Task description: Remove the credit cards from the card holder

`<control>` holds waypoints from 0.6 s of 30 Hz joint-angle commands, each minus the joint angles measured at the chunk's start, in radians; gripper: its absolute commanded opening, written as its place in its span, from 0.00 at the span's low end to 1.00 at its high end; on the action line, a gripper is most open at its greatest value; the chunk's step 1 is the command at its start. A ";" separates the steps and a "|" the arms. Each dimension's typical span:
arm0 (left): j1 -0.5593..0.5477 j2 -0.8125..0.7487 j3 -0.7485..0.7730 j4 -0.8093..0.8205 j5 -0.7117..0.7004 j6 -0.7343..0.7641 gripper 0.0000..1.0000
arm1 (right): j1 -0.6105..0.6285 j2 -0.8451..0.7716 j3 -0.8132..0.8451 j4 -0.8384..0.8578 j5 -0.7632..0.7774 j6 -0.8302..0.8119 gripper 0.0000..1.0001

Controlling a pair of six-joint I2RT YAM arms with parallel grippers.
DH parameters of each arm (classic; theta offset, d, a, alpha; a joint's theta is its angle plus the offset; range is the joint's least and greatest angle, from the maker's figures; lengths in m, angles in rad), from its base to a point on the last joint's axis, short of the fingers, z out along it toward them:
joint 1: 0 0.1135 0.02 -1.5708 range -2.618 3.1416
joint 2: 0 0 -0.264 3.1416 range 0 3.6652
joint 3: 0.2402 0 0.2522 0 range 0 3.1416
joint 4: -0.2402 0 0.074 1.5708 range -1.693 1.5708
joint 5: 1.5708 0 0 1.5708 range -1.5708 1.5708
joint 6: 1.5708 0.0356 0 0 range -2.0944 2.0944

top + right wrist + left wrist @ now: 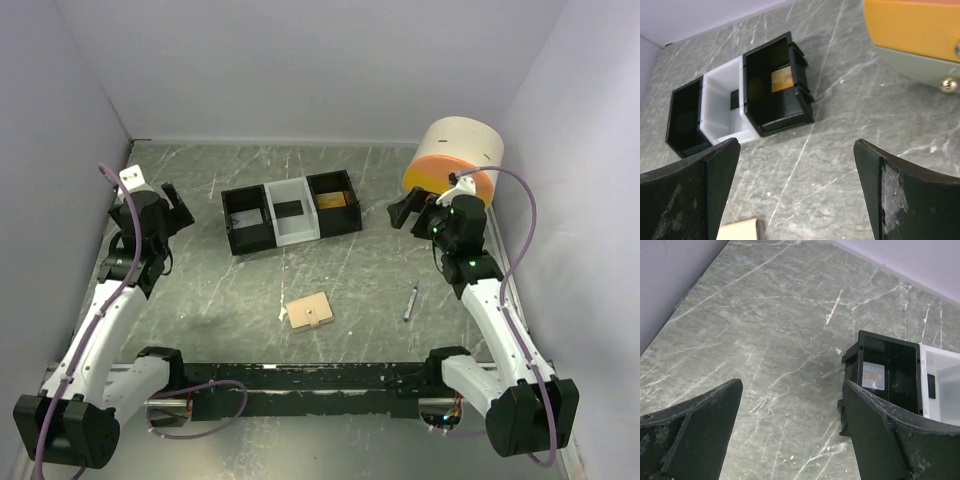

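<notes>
From above, the card holder lies closed on the table, midway between the two bases, its long side running roughly left to right. Both arms are up by the tray, and the right gripper looks a little nearer than the left gripper.

Left wrist: the left gripper is spread wide and empty, with no holder in sight.

Right wrist: the right gripper is spread wide too. The holder's tan corner peeks in at the bottom edge, so I'd reach back toward the bases.
</notes>
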 commanded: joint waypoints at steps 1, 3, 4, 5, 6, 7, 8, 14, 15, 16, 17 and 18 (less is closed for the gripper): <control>-0.002 0.018 -0.003 -0.013 -0.014 -0.006 0.94 | 0.001 0.012 -0.045 0.072 -0.143 0.034 1.00; -0.002 0.030 -0.008 0.004 -0.014 -0.006 0.94 | 0.002 0.032 -0.055 0.109 -0.291 0.008 1.00; -0.002 0.034 -0.013 0.015 -0.014 -0.006 0.94 | 0.001 0.043 -0.060 0.123 -0.343 0.002 1.00; -0.002 0.041 -0.016 0.024 -0.014 -0.006 0.94 | 0.002 0.057 -0.066 0.137 -0.388 0.009 1.00; -0.002 0.047 -0.016 0.030 -0.014 -0.006 0.94 | 0.002 0.072 -0.070 0.147 -0.426 0.018 1.00; -0.002 0.054 -0.018 0.038 -0.014 -0.006 0.94 | 0.002 0.086 -0.073 0.155 -0.453 0.025 0.99; -0.002 0.061 -0.017 0.041 -0.014 -0.006 0.94 | 0.004 0.099 -0.075 0.165 -0.485 0.026 0.98; -0.002 0.130 -0.026 0.101 -0.014 -0.006 0.94 | 0.123 0.159 -0.034 0.105 -0.388 -0.038 0.94; -0.002 0.158 -0.022 0.107 -0.014 -0.006 0.94 | 0.153 0.175 -0.016 0.076 -0.345 -0.052 0.95; -0.004 0.183 -0.016 0.112 -0.014 -0.006 0.94 | 0.177 0.194 -0.002 0.059 -0.314 -0.059 0.94; -0.006 0.207 -0.009 0.120 -0.014 -0.006 0.94 | 0.198 0.214 0.008 0.043 -0.290 -0.056 0.94; -0.014 0.230 -0.003 0.129 -0.014 -0.006 0.94 | 0.212 0.229 0.016 0.032 -0.262 -0.049 0.94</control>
